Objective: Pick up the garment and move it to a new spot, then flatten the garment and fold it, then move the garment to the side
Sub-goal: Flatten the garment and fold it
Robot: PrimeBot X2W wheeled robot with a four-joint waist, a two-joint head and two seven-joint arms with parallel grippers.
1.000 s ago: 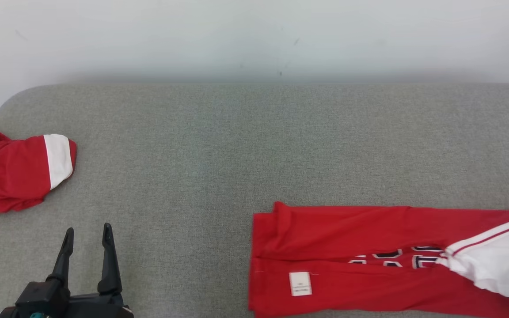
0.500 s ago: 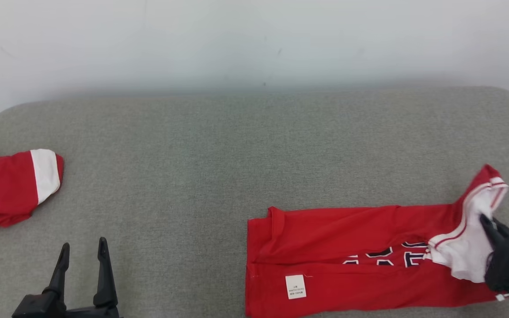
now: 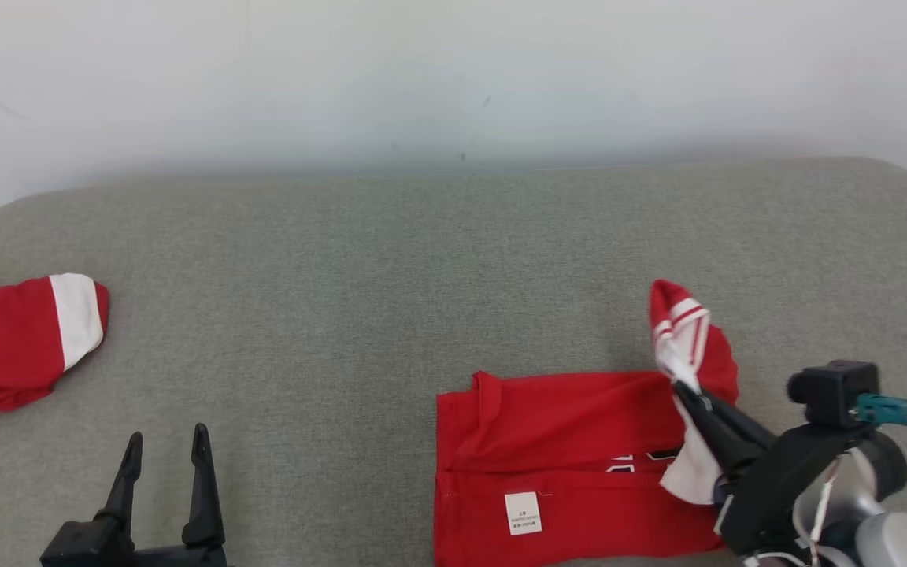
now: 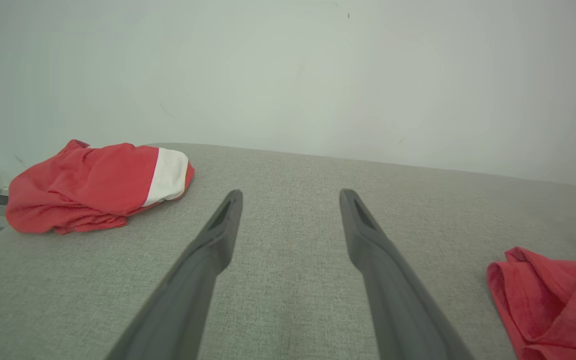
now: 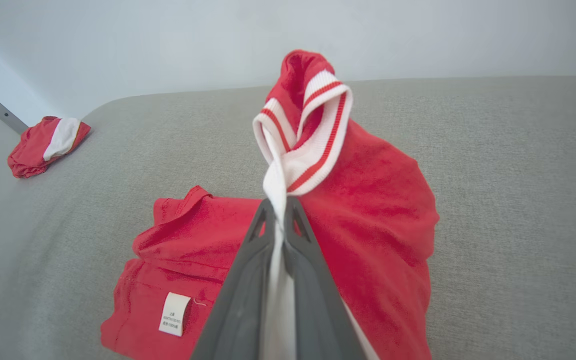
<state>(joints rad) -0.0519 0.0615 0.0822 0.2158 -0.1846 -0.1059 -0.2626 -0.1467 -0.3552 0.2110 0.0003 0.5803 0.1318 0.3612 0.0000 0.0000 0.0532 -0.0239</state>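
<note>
While the right gripper (image 3: 682, 390) stays clenched on the striped cuff (image 3: 686, 327), it has swung that end of the garment (image 3: 564, 425) in toward the care label (image 3: 522, 513): folding looks begun. The left gripper (image 3: 166, 445) waits spread, far left of the label.

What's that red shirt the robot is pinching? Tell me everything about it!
The red shirt looks like soft knit cloth, folded flat on the grey padded surface. Its right end is lifted and doubled over, with the white red-striped trim pinched in the right gripper. A white label shows near its front edge; dark lettering peeks out, mostly covered.
</note>
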